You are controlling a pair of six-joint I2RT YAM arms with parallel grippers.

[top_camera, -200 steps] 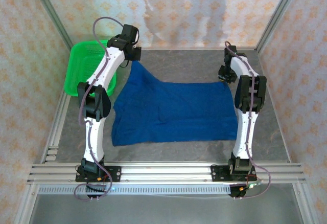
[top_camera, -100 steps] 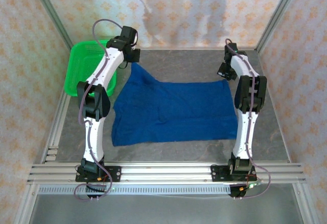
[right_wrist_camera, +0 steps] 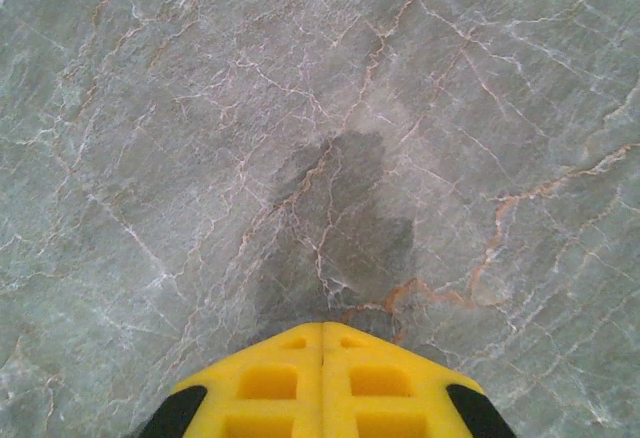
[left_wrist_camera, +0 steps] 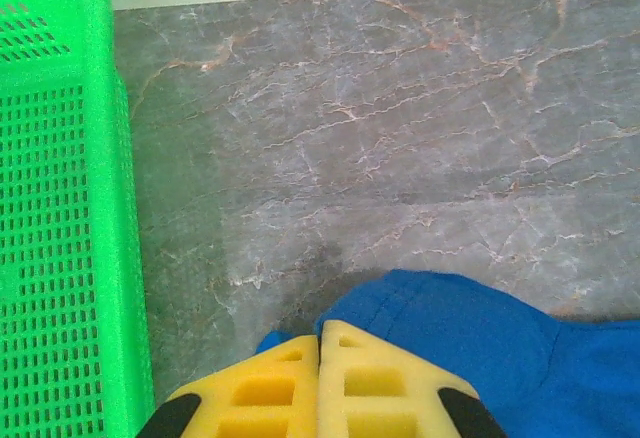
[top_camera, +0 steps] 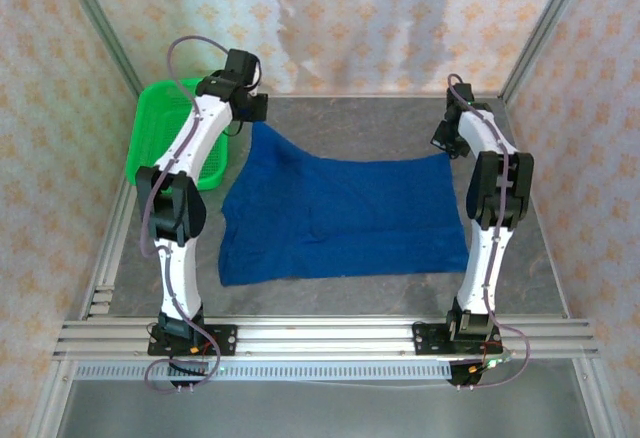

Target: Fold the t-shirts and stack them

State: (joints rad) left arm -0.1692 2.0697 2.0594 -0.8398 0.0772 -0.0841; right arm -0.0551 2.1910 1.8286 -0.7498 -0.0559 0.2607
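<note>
Spreading royal-blue cotton t-shirt (top_camera: 340, 218) flat — left gripper (left_wrist_camera: 320, 326) pinches upper-left corner, right gripper (right_wrist_camera: 322, 328) closed, hold unclear — next: tug taut.

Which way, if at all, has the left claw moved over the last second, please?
Yes: the left claw has shifted left, toward the green basket.

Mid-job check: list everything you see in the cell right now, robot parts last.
t-shirt: one, royal blue, spread on the table, far-left corner raised
basket: one, green plastic, table's far left, beside the t-shirt
table: one, grey marble pattern
walls: beige patterned paper, around the table
frame rails: silver metal, near edge
left gripper: one, yellow fingers, jaws shut on the t-shirt's far-left corner
right gripper: one, yellow fingers, jaws shut, at the t-shirt's far-right corner; whether it holds cloth is unclear
</note>
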